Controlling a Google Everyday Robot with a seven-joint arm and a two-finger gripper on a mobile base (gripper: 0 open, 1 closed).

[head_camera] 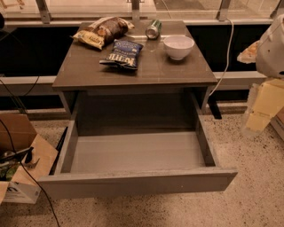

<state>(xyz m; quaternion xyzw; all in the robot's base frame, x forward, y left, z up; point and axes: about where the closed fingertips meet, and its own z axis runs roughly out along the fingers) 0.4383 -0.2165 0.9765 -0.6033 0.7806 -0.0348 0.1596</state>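
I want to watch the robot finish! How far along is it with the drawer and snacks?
Done: the drawer is pulled open. In hand: the gripper hangs right of it, touching nothing. Left: brown chip bag, blue chip bag, can and bowl sit on the tabletop.

1. Your one camera sits high and in front, tilted down at the surface [146, 73] and its open drawer [137, 153].
2. It faces the far railing [44, 11]; the drawer front lies nearest you.
3. It stands near, so the cabinet fills most of the view.
4. The end effector [258, 116] enters at the right edge, beside the surface.
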